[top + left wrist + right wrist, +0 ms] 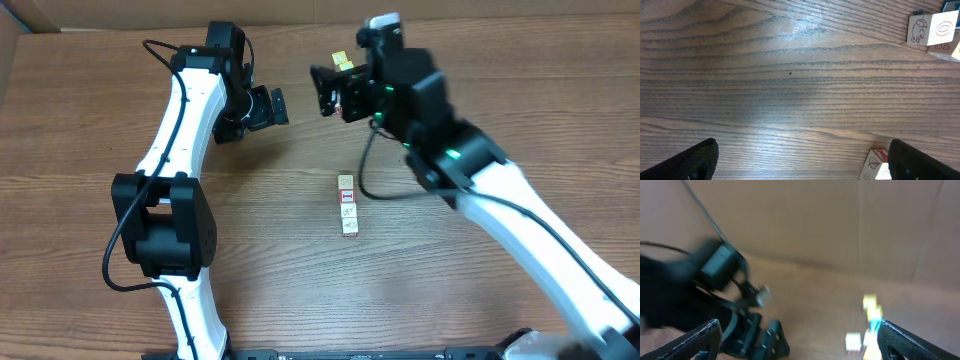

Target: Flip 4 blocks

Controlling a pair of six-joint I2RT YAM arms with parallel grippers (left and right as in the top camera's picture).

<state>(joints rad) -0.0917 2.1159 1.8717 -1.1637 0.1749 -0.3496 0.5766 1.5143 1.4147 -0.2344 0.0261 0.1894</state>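
A short row of picture blocks (348,205) lies in the middle of the table, cream faces with small prints, some red-framed. My left gripper (278,106) hovers open to the upper left of the row, empty. In the left wrist view its fingers (920,162) stand wide apart (802,167); a red-framed leaf block (874,165) sits just inside the right finger, and two more printed blocks (932,29) lie at the top right. My right gripper (322,90) faces the left one, open and empty (800,347). Its view is blurred, showing a white block (853,341).
A yellow-topped cube (341,62) sits at the back behind the right gripper, seen as a blurred yellow stack (870,304). The left arm's gripper (755,335) fills the left of the right wrist view. A cardboard wall (840,225) borders the table's far side.
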